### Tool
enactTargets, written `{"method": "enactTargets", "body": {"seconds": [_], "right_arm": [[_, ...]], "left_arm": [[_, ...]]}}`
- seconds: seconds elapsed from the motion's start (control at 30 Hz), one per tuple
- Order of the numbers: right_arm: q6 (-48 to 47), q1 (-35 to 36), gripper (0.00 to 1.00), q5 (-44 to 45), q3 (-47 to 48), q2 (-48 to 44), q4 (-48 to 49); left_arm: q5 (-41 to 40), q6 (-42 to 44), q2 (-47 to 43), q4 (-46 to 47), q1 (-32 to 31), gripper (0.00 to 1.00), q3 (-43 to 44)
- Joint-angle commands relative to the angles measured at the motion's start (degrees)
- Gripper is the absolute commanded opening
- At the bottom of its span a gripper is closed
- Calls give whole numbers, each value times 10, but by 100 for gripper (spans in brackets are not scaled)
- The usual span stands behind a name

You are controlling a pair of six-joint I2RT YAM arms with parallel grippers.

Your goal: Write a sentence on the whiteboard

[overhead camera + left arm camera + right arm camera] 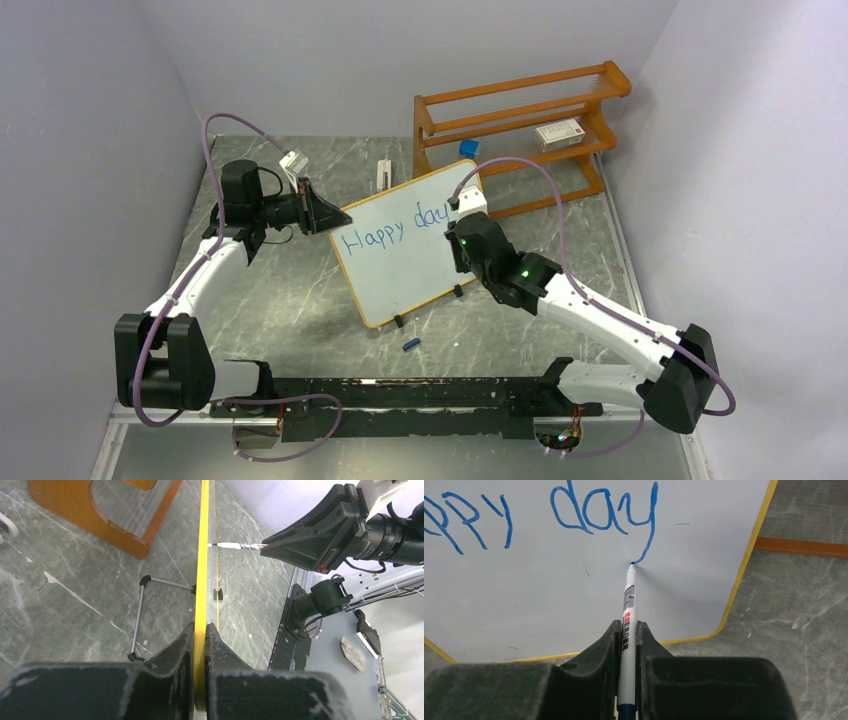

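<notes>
The whiteboard [405,262] stands tilted in the middle of the table on small black feet. Blue writing [393,228] on it reads "Happy day" in one line; no second line shows. My left gripper [330,218] is shut on the board's left frame edge [201,580], seen edge-on in the left wrist view. My right gripper [462,235] is shut on a white marker [628,625]. The marker tip [632,564] touches the board at the bottom of the tail of the "y" in "day" [604,515].
An orange wooden shelf rack [520,130] stands behind the board with a small white box [560,133] on it. A blue cap [409,345] lies on the table in front of the board. A white object [384,172] lies behind the board. The board's wire stand [140,615] rests on the table.
</notes>
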Motion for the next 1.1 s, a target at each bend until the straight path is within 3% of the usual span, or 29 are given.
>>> {"method": "enactTargets", "body": {"seconds": [0.0,0.5,1.07], "right_arm": [[6,1,0,-35,2,-7,12],[14,2,0,0,-14,-58,61],[31,-4,0,75,-49,-91,32]], "left_arm": [[-5,29,12,-30,-14,5,-2],[-7,29,9,-31,-14,5,-2],[-12,32,7,-36,-15,5,-1]]}}
